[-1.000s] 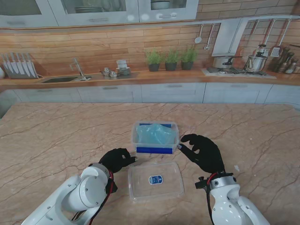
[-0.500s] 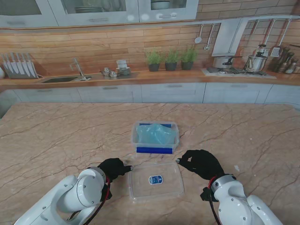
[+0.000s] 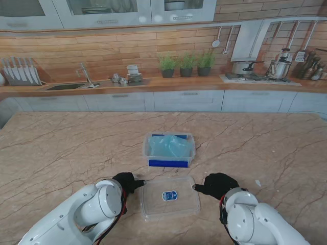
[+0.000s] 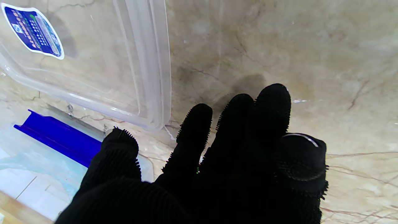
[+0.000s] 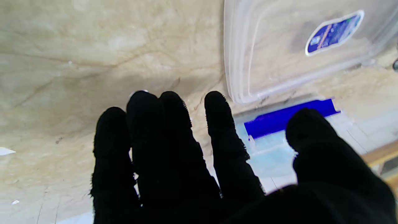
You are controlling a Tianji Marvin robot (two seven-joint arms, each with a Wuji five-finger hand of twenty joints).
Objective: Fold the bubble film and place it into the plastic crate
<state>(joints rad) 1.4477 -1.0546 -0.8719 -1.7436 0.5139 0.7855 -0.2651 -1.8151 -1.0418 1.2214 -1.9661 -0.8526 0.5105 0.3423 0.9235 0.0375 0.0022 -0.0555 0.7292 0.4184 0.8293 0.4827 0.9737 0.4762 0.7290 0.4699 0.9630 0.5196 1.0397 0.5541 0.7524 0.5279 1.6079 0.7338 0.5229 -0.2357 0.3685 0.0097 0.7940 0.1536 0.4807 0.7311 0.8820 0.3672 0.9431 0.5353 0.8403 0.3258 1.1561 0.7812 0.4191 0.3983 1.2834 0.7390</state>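
The bubble film [image 3: 168, 145] lies bunched inside the plastic crate [image 3: 169, 163], a pale blue translucent mass that fills most of the interior. The crate is clear-walled with a dark blue strip along its near side. We judge the film placed.

We take the crate as the landmark. The clear lid [image 3: 169, 196] lies flat on the marble table [image 3: 61, 148] just on our side of the crate, apart from it, its long axis running left to right, parallel to the crate's blue strip. A blue label sits at its centre.

We judge that the coming move turns on this lid: it lies between our two hands, and the crate lies farther from us beyond it. Our left hand [image 3: 127, 181] sits just beside the lid's left short edge; our right hand [image 3: 217, 185] sits just beside the right short edge. Neither is clearly nearer.

In both wrist views the fingers [image 4: 192, 137] are extended and slightly spread, holding nothing. The right hand's fingers [image 5: 217, 124] likewise point toward the lid corner. We cannot tell whether any fingertip touches the lid rim.
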